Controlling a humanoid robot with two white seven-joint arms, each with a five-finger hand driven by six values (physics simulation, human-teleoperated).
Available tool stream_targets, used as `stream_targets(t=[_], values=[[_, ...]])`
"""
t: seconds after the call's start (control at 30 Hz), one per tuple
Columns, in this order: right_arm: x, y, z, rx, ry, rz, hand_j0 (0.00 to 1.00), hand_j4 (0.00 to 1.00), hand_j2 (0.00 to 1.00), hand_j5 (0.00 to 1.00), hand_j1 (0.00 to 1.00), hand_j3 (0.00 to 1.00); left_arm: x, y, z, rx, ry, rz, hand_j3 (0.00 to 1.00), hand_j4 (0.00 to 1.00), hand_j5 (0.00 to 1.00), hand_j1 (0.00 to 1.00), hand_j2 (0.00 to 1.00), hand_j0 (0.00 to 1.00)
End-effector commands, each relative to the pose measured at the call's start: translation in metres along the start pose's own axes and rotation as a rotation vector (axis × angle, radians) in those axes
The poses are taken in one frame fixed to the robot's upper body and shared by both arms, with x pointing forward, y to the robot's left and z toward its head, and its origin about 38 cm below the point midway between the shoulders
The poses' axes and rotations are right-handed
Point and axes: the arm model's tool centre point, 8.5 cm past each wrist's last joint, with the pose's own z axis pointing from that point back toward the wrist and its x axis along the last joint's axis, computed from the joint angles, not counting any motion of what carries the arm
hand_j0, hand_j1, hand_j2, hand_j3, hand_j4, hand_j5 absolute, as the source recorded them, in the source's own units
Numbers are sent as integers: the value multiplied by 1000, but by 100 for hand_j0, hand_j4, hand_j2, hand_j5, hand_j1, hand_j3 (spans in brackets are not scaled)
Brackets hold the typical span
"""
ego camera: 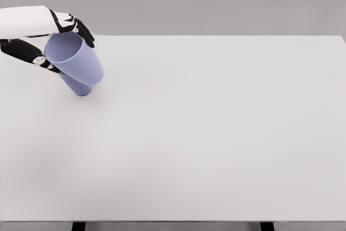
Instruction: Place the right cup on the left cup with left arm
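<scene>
At the far left of the head view my left hand (57,39) comes in from the left edge, its black fingers (84,30) around the rim of a lilac cup (75,58). That cup is tilted, its open mouth facing up and left. Below it a second lilac cup (80,87) shows only as a small part, the upper cup sitting in or over it. I cannot tell whether the two cups touch. The right arm is out of sight.
The white table (216,133) spreads across the whole view, its front edge along the bottom and its back edge near the top. Two dark legs (79,226) show under the front edge.
</scene>
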Motion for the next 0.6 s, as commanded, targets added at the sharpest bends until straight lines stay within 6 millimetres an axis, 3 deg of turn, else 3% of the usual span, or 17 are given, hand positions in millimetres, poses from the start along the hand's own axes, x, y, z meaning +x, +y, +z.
stream_targets(t=[0.0,0.13,0.37,0.57], values=[[0,0,0,0,0,0,100,100,100,100,100,100,-5,4,27,24,54,33,50,50,50,50,50,50],[0,0,0,0,0,0,100,100,100,100,100,100,-34,6,44,52,149,64,51,51,51,51,51,51],[0,0,0,0,0,0,100,100,100,100,100,100,-75,-13,19,30,203,117,51,51,51,51,51,51],[0,0,0,0,0,0,100,100,100,100,100,100,-87,-21,27,12,253,127,51,51,51,51,51,51]])
